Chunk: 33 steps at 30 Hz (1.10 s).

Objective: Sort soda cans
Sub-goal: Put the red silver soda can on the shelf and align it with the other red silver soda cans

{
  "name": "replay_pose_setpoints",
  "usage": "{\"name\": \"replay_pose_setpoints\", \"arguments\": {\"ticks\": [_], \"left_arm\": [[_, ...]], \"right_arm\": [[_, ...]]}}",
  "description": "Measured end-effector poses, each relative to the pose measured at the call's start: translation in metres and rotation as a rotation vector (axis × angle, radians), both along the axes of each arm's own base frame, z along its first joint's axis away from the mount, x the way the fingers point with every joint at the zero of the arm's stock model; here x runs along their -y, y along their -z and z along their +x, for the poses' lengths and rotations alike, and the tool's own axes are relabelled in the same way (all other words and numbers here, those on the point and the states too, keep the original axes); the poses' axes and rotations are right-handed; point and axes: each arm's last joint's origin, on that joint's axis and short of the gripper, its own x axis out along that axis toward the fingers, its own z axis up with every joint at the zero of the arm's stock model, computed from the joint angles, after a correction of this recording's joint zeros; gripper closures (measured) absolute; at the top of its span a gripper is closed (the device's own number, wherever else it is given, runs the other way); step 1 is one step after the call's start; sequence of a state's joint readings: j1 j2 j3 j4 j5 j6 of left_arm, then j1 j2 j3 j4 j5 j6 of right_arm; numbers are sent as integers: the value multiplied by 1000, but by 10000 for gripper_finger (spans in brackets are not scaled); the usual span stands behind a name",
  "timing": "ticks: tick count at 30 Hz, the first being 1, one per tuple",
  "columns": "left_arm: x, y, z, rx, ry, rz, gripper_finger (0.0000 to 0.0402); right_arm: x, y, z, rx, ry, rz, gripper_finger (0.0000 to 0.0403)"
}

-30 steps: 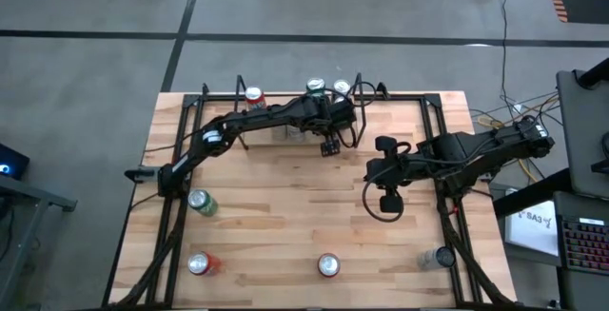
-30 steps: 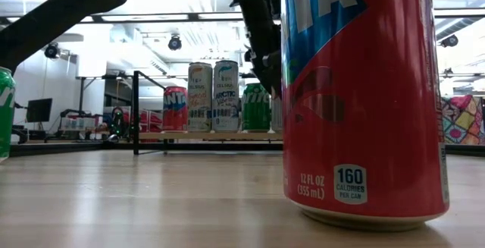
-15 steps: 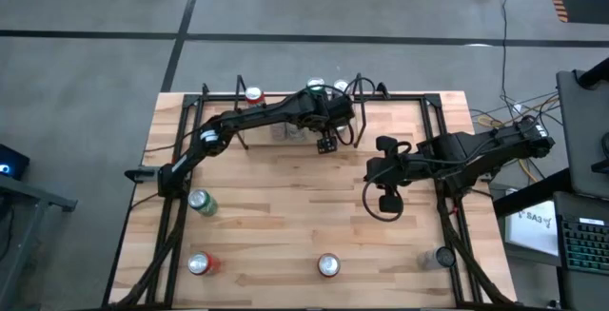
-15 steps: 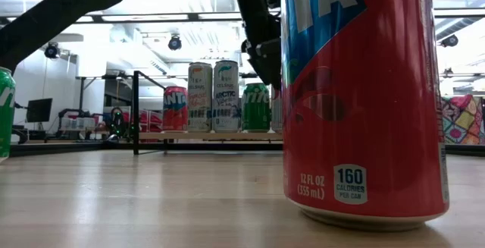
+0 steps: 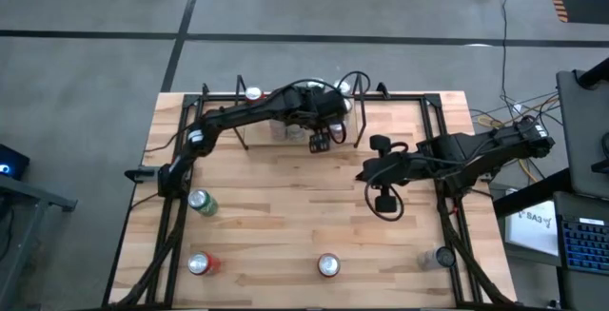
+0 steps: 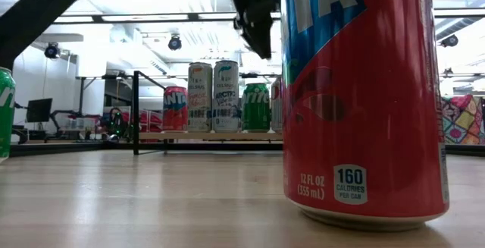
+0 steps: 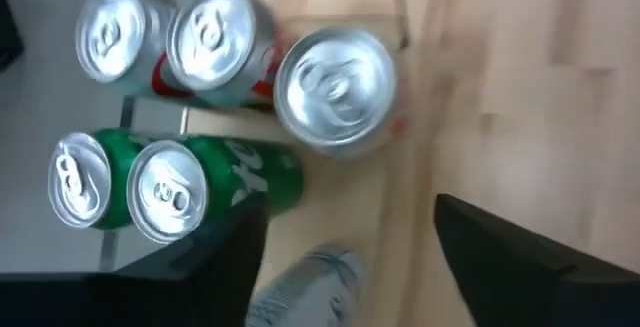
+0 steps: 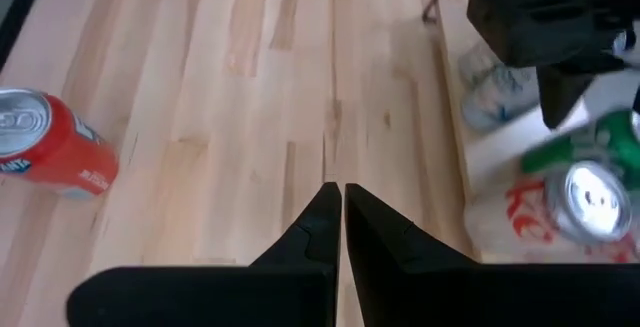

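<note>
The left end effector (image 5: 321, 143) is hanging above the far middle of the table (image 5: 285, 216), beside the row of soda cans (image 6: 216, 96) standing along the far edge. Its fingers are standing apart with nothing between them. The right end effector (image 8: 334, 199) is waiting over the right half of the table, fingers pressed together and holding nothing. More cans are standing near the front: a green can (image 5: 200, 201) at the left, two red cans (image 5: 199, 263) along the front edge, and a silver can (image 5: 442, 256) at the right corner.
</note>
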<state>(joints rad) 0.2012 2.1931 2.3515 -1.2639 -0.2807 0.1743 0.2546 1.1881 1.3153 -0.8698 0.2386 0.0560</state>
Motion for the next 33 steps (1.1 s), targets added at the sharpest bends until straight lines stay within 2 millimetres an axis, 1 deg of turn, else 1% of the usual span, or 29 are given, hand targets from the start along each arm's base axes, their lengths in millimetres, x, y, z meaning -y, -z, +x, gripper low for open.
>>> {"name": "replay_pose_setpoints", "arguments": {"ticks": [2, 4, 8, 13, 16, 19, 23, 26, 29, 33], "left_arm": [[5, -9, -3, 40, 35, -29, 166], [10, -14, -5, 54, 79, -66, 200], [14, -14, -4, 74, 111, -110, 268], [28, -16, -8, 90, 143, -126, 341], [37, -15, -17, 120, 150, -131, 372], [43, -17, -36, 213, 142, -124, 393], [54, -10, -57, 399, 165, -93, 400], [60, 2, -65, 539, 186, -69, 400], [61, 17, -70, 635, 189, -52, 401], [58, 44, -72, 690, 136, 15, 401]], "right_arm": [[-1, 0, 2, 23, -23, -16, 394], [-1, 0, 3, 36, -43, -33, 394], [2, -1, 1, 67, -62, -55, 394], [13, 0, -12, 132, -57, -74, 394], [21, 4, -25, 193, -42, -74, 394], [28, 10, -36, 259, -26, -72, 394], [38, 19, -45, 326, 19, -71, 394], [46, 25, -44, 374, 59, -76, 394], [54, 30, -39, 402, 99, -80, 394], [63, 39, -31, 407, 142, -92, 394]]}}
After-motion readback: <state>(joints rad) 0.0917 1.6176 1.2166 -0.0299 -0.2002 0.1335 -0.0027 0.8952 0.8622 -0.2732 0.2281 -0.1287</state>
